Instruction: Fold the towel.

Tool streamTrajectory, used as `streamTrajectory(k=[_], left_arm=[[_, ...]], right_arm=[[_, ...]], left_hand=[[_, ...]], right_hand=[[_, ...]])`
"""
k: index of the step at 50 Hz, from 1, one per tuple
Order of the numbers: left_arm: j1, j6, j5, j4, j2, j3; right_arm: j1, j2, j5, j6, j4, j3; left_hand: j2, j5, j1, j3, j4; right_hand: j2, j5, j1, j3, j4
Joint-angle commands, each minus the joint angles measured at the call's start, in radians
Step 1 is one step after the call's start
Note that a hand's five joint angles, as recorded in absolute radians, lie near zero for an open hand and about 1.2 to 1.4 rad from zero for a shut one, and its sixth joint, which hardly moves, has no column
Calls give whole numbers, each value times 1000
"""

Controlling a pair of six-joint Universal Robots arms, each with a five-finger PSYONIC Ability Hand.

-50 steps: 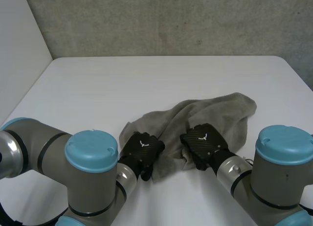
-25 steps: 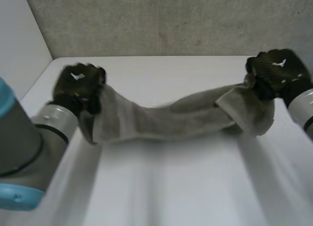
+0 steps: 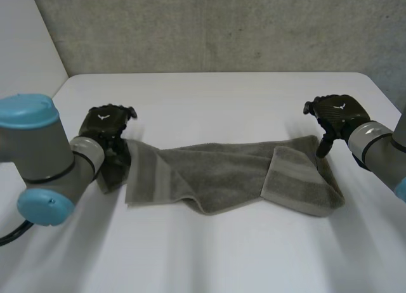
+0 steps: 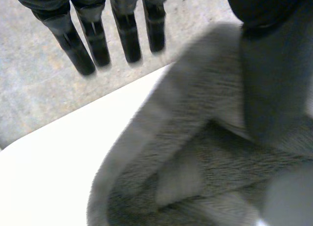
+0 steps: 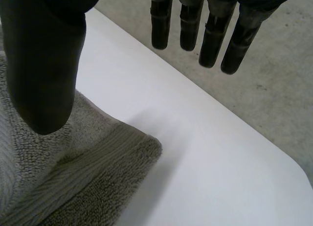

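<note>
Towel (image 3: 222, 172) lies stretched across the tabletop's (image 3: 209, 96) middle, right end folded over, with bare room front and back. Your left hand (image 3: 104, 125) is at its left end, your right hand (image 3: 336, 112) just past its right corner. Wrist views add: both hands' fingers (image 4: 95, 37) straight, spread, clear of cloth.

towel (image 3: 222, 172) lies across desk (image 3: 209, 103), mid-frame, running left to right | its right end doubled over onto itself | left robot hand (image 3: 104, 123) on towel's left end, frame left | right robot hand (image 3: 336, 111) just behind towel's right end, frame right
</note>
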Motion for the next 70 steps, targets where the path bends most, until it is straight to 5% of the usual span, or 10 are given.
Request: streamTrajectory(k=[1, 16, 23, 30, 35, 50, 70], left_arm=[[25, -3, 7, -113, 76, 10], [-44, 11, 10, 9, 363, -350], [-185, 46, 0, 66, 264, -401], [-224, 147, -34, 101, 153, -390], [-224, 214, -60, 124, 104, -370], [-208, 234, -66, 261, 43, -344], [-204, 235, -72, 358, -37, -296]], right_arm=[[48, -123, 29, 9, 66, 52], [206, -364, 26, 2, -62, 436], [301, -216, 49, -2, -162, 459], [312, -121, 71, -37, -219, 445], [307, -74, 77, -84, -259, 442], [295, -79, 157, -110, -315, 436], [166, -143, 146, -140, -325, 459]], left_hand=[[-189, -337, -172, -176, -167], [-127, -275, -111, -114, -105], [-104, -252, -87, -91, -82], [154, 6, 170, 167, 176], [337, 188, 353, 349, 359], [311, 162, 327, 323, 333], [313, 165, 330, 326, 335]], right_hand=[[-133, -78, -137, -118, -111], [-60, -4, -63, -45, -38], [52, 107, 48, 66, 73], [154, 209, 150, 169, 176], [243, 298, 239, 257, 264], [489, 544, 485, 504, 511], [618, 674, 615, 633, 640]])
